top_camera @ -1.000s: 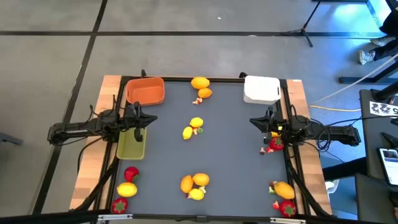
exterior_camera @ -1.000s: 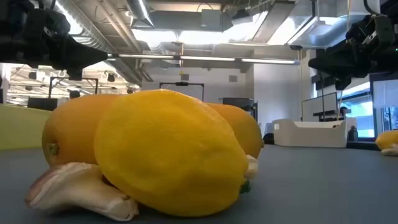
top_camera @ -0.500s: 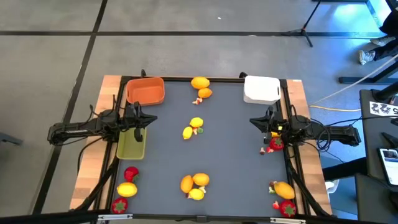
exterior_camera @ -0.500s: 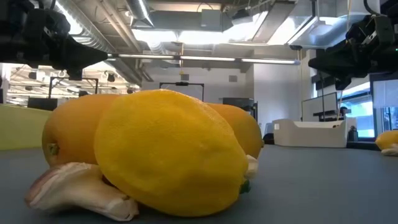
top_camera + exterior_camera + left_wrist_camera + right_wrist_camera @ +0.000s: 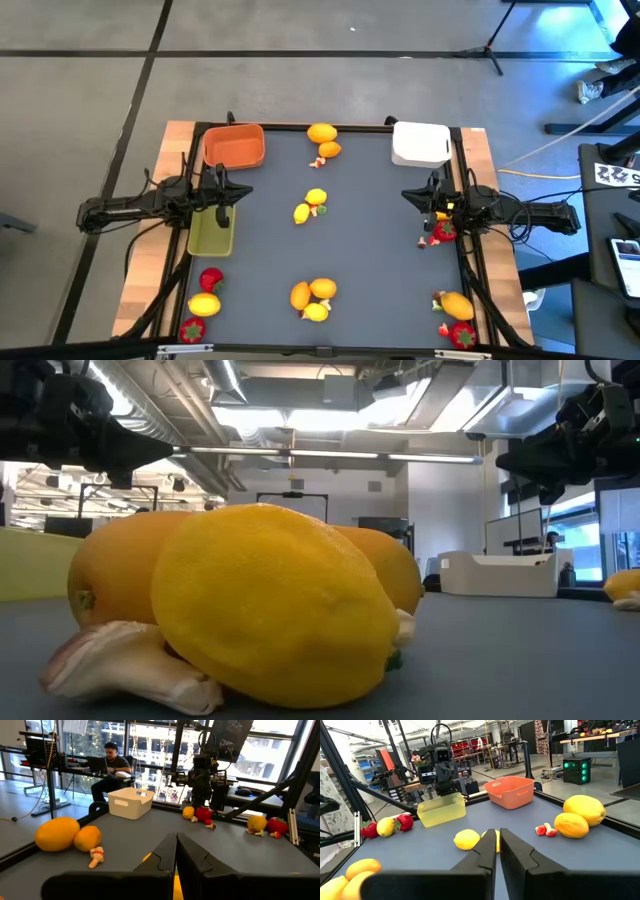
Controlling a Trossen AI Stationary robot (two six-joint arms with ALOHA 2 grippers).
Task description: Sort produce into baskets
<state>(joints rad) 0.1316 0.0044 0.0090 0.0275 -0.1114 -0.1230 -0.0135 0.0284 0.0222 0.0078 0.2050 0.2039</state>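
Both arms wait at the table's sides: left gripper [image 5: 222, 193] over the yellow-green bin [image 5: 211, 233], right gripper [image 5: 425, 197] near the white bin [image 5: 420, 144], both pressed together and empty; fruit [image 5: 312, 297] lies scattered, unsorted

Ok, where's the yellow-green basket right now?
In the high view the yellow-green basket sits at the mat's left edge, just under the left gripper and below the orange basket.
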